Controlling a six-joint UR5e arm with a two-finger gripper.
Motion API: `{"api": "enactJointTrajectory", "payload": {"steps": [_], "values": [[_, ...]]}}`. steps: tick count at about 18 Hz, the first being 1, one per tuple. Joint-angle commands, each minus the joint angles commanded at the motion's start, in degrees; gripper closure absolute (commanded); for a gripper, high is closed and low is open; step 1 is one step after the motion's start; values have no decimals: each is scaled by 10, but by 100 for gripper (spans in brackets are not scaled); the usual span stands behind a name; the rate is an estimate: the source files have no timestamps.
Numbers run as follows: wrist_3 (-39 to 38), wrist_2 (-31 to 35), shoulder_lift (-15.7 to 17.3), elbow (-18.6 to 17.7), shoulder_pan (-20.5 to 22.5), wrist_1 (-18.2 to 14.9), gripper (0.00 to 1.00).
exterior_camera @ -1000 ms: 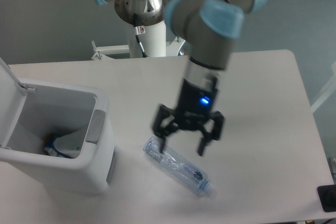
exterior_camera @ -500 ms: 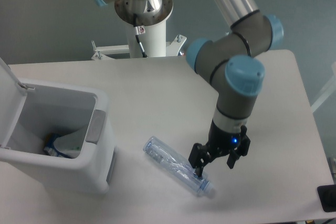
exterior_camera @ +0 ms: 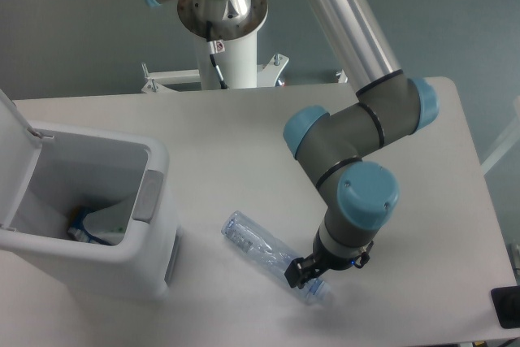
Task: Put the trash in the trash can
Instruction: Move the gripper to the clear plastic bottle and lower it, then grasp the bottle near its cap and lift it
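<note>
Camera view: gripper (exterior_camera: 302, 275) low at bottle (exterior_camera: 268, 255) cap end, jaw state unclear; off-center grab risks slick bottle slipping before bin (exterior_camera: 122, 270).

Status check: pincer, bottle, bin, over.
Pincer low at the bottle's cap end, jaw state unclear. Bottle lying on the table. Bin lid open, scrap inside. Nothing in the way.
</note>
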Motion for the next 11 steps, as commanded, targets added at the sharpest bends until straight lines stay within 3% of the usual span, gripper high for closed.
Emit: {"api": "enactJointTrajectory", "payload": {"steps": [4, 6, 11], "values": [[-21, 17, -15, 0, -11, -6, 0], [-32, 30, -21, 1, -16, -9, 6], [-47, 32, -28, 1, -16, -12, 41]]}}
